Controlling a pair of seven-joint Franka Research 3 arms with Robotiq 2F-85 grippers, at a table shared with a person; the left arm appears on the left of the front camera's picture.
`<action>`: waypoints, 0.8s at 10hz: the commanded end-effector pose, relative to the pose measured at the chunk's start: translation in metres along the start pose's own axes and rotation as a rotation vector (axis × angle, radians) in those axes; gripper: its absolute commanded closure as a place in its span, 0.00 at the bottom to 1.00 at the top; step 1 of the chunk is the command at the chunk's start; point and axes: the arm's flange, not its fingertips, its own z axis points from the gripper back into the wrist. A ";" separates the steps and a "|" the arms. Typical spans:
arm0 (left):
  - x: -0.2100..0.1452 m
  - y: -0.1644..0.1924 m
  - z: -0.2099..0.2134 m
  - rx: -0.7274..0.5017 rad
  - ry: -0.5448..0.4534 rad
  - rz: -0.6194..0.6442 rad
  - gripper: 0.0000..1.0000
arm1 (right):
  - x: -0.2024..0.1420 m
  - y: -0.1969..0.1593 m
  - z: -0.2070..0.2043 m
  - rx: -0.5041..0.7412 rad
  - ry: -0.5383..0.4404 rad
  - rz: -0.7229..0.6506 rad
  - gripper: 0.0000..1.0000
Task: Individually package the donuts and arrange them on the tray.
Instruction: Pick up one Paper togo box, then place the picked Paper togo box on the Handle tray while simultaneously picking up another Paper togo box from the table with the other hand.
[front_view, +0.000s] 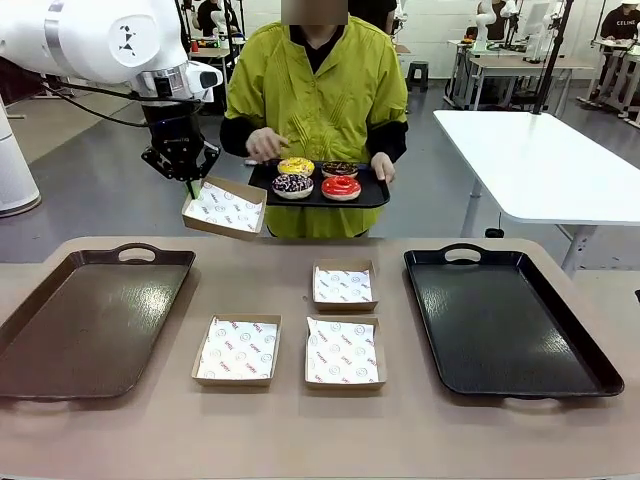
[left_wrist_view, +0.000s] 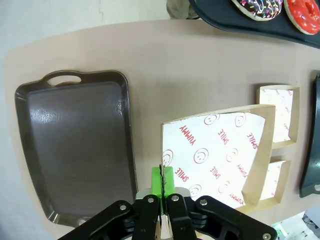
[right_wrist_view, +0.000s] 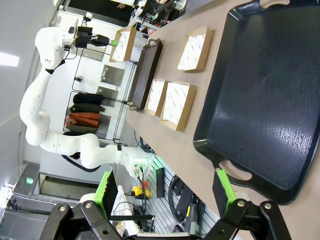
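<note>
Jaws of left gripper (front_view: 190, 185) pinching box (front_view: 225, 208) by rim, off the table; right gripper (right_wrist_view: 165, 192) spread. Donuts (front_view: 317, 177) just beyond left jaws, on person's tray (front_view: 372, 197). Nothing packaged yet: all four left.

Left gripper (front_view: 190, 184) is hanging above the table's (front_view: 300, 440) far left, clamping a lined box (front_view: 225, 208) in mid-air and blocking that corner; person is holding a serving tray (front_view: 368, 196) with donuts (front_view: 341, 186) across the far middle, closing off that edge; three boxes (front_view: 343, 285) are sitting mid-table, narrow gaps between them; brown tray (front_view: 90, 320) on the left and black tray (front_view: 505, 320) on the right are lying bare, offering open approach from above; near edge strip is lying free.
</note>
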 end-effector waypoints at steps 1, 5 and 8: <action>-0.002 -0.002 -0.006 0.004 0.004 -0.007 1.00 | 0.000 -0.001 0.000 0.017 -0.006 0.009 0.00; -0.002 -0.002 -0.006 0.004 0.004 -0.007 1.00 | 0.000 -0.001 0.000 0.017 -0.006 0.009 0.00; -0.002 -0.002 -0.006 0.004 0.004 -0.007 1.00 | 0.000 -0.001 0.000 0.017 -0.006 0.009 0.00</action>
